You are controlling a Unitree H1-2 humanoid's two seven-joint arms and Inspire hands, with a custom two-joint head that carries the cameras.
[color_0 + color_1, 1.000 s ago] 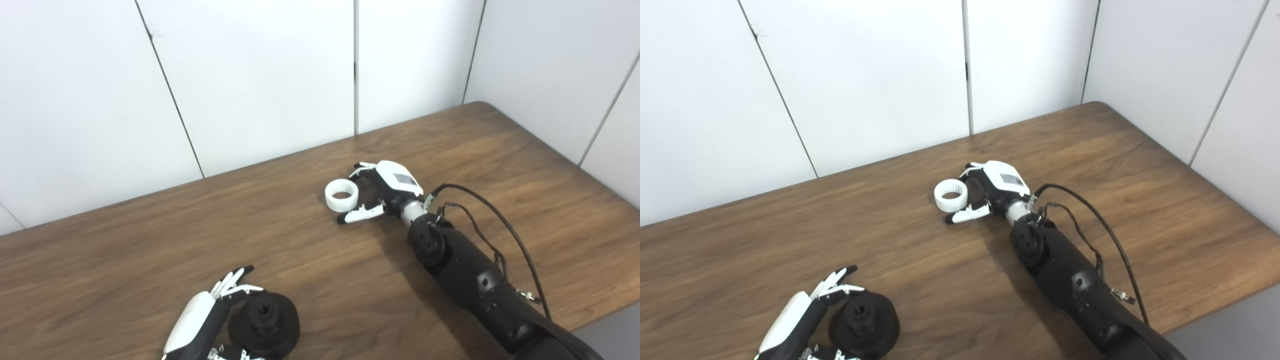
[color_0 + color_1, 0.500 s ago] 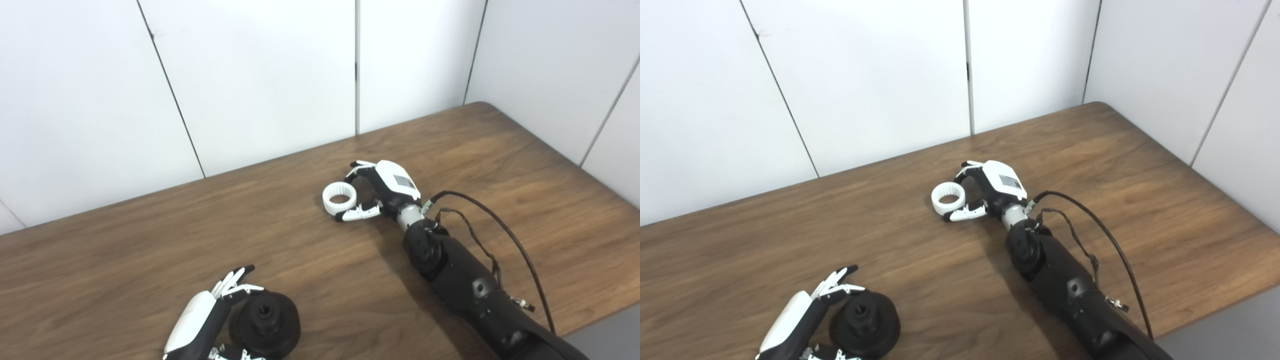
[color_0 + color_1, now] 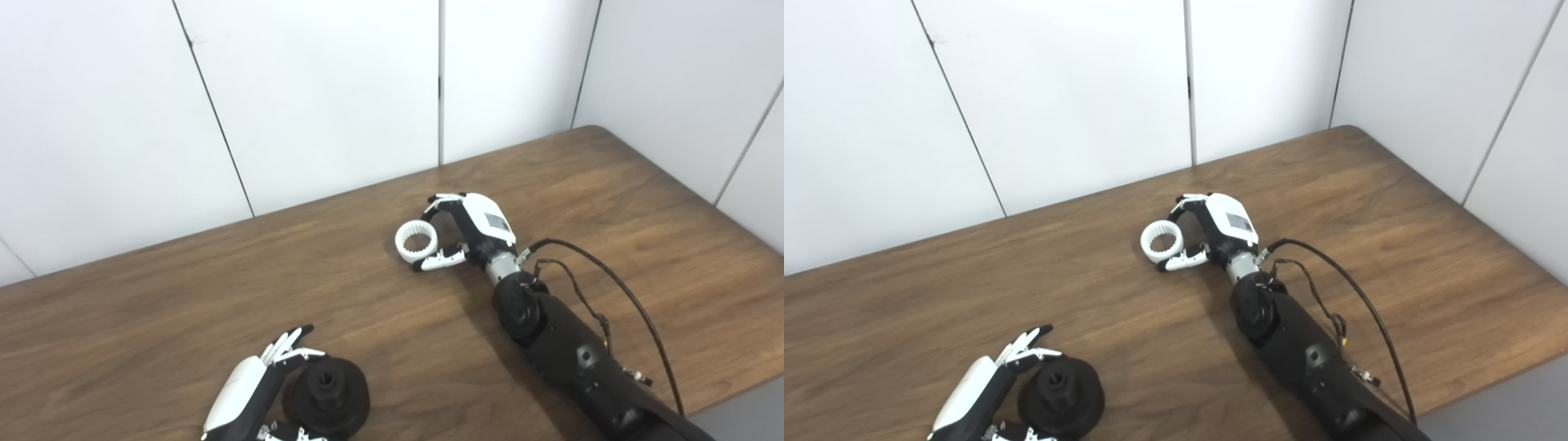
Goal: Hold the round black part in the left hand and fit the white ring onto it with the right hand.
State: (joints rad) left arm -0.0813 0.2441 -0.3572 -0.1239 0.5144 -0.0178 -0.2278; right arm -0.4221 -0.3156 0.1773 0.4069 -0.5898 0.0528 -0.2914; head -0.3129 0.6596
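Left eye view: right hand cups, fingers spread, the toothed white ring on the wood-grain table; left hand lies open beside the matte round black part.

A wooden table is lying beneath both hands, its rounded far corner beyond the right one. White wall panels are standing behind.

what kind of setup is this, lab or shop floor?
Likely a lab test bench: bare wood-grain table against plain white wall panels, holding only a round black part and a toothed white ring.
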